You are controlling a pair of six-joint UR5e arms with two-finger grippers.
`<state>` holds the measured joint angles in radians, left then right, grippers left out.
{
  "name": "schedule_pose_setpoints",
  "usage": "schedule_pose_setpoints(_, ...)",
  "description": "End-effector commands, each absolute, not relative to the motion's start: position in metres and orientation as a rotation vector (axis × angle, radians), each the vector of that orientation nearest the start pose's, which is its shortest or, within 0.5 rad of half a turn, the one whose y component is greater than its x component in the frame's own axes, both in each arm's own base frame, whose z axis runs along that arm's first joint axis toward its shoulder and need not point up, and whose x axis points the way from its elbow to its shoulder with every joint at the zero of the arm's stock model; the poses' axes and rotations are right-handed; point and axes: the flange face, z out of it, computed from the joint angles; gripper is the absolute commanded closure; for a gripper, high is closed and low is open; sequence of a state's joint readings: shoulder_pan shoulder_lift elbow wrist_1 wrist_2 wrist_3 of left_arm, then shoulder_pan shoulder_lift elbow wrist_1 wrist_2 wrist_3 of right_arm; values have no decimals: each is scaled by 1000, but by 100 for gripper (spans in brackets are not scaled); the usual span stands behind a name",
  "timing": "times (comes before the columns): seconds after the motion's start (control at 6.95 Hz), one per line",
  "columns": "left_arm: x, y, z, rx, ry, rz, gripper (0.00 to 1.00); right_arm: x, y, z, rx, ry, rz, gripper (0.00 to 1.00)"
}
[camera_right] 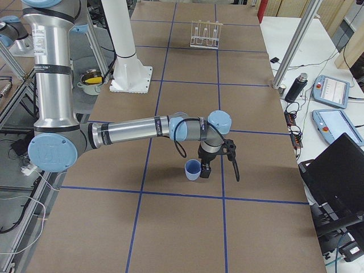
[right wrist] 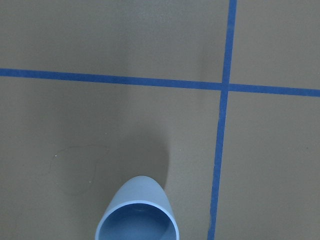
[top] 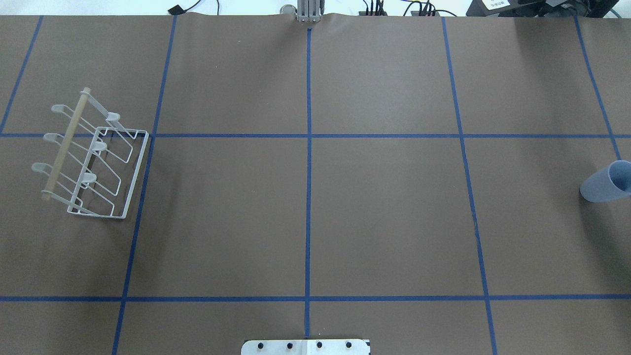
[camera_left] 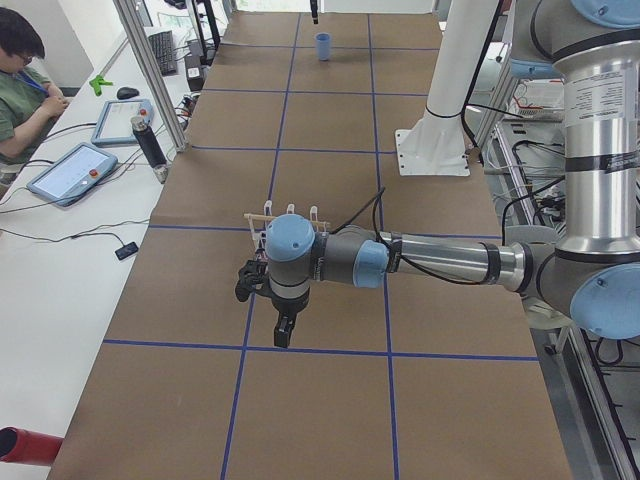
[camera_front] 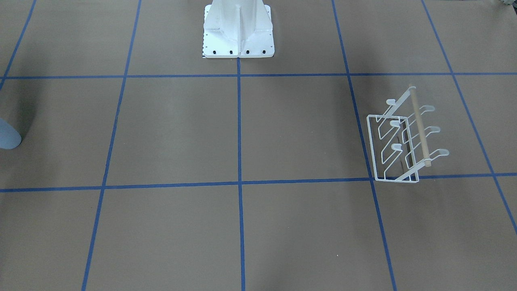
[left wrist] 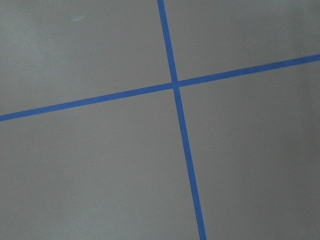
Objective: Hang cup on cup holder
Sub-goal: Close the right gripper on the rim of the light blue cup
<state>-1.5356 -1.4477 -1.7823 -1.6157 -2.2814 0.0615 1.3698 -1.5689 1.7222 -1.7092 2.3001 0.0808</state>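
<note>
You are looking at the cup [top: 609,181] standing upright, mouth up, at the bench's [top: 384,212] right end, well apart from the cup holder [top: 66,143] at the left end. The right end effector [camera_right: 206,170] is hovering just beside the cup. The left end effector [camera_left: 283,335] is hanging above the bench. I cannot tell how far open these 2 are.

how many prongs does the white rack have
6, all on the cup holder: three prongs on its side nearer the table's left edge, three on the side toward the table centre. None seem hidden.
</note>
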Motion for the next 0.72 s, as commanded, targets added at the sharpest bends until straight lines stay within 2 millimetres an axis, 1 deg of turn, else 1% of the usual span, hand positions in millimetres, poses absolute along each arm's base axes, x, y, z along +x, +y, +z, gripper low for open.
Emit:
schedule_pose_setpoints(0.0,-52,-450,609,140,709,141,1,-55,-488,625,-148,-716,-161,0)
schedule_pose_setpoints(0.14,-53,-450,609,142,708,141,1,-62,-489,640,-176,-712,-164,0)
schedule_pose_setpoints(0.43,-52,-450,607,146,709,143,1,-73,-486,659,-218,-700,-176,0)
schedule_pose_setpoints(0.58,-52,-450,605,150,709,145,1,-75,-486,661,-227,-700,-173,0)
